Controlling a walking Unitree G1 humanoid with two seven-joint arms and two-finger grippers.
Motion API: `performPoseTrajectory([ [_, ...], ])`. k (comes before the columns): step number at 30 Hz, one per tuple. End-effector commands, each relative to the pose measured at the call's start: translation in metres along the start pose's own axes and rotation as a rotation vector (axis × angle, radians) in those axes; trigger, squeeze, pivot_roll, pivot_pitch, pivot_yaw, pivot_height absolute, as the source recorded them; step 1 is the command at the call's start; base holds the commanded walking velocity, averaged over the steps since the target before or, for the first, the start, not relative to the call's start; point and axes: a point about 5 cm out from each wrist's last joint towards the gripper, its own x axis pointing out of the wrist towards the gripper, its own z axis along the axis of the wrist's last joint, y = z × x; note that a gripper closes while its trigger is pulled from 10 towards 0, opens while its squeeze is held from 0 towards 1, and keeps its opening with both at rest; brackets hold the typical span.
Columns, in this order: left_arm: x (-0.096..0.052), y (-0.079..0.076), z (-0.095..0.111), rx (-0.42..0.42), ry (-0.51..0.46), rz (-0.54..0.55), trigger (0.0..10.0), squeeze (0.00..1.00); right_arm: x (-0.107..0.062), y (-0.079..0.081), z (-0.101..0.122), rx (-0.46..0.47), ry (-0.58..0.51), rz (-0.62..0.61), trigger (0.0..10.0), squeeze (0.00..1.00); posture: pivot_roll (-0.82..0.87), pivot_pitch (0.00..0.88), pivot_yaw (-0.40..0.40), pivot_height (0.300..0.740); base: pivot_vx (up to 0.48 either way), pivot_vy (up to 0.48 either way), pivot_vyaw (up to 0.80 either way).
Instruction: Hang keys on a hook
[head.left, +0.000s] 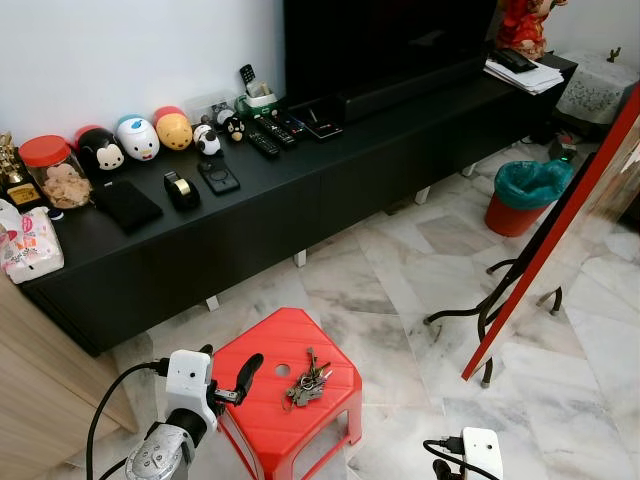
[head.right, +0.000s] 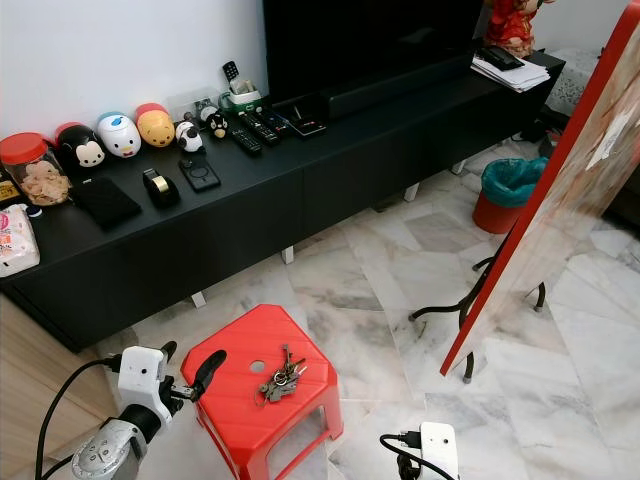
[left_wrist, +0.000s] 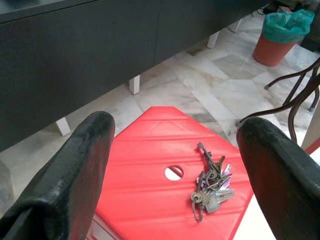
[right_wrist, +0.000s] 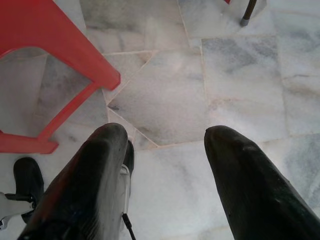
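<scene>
Keys (head.left: 308, 383) lie on stool (head.left: 262, 352), long axis running away from robot. Left tool (head.left: 229, 375) spread, empty, just left of them; nearer than right tool (right_wrist: 165, 170), also spread.

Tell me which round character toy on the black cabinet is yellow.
The yellow toy with a red top: third in the row, between the white-and-blue one and the small black-and-white panda. The leftmost is black.

Keys (head.right: 279, 381) on red stool (head.right: 240, 345); left gripper (head.right: 190, 370) beside stool, fingers spread.
</scene>
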Motion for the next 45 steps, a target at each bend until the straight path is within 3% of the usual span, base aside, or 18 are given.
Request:
performPoseTrajectory([
  [1,0.0006,-0.0012,-0.0019,0.022,0.017,-0.016,10.0,0.00,-0.0004,-0.0011,-0.0016,0.006,0.003,-0.007,10.0,0.00,0.11,0.068,-0.052,0.705,0.000,0.000,0.00],
  [13,0.0008,-0.0023,-0.0013,0.023,0.017,-0.021,10.0,0.00,-0.0007,0.0003,-0.0037,-0.004,0.010,-0.003,10.0,0.00,0.11,0.072,-0.052,0.620,0.000,0.000,0.00],
  [45,0.0062,-0.0093,-0.0022,0.009,0.035,-0.075,10.0,0.00,-0.0007,0.0003,-0.0031,0.012,0.006,0.006,10.0,0.00,0.11,0.104,-0.058,0.620,0.000,0.000,0.00],
])
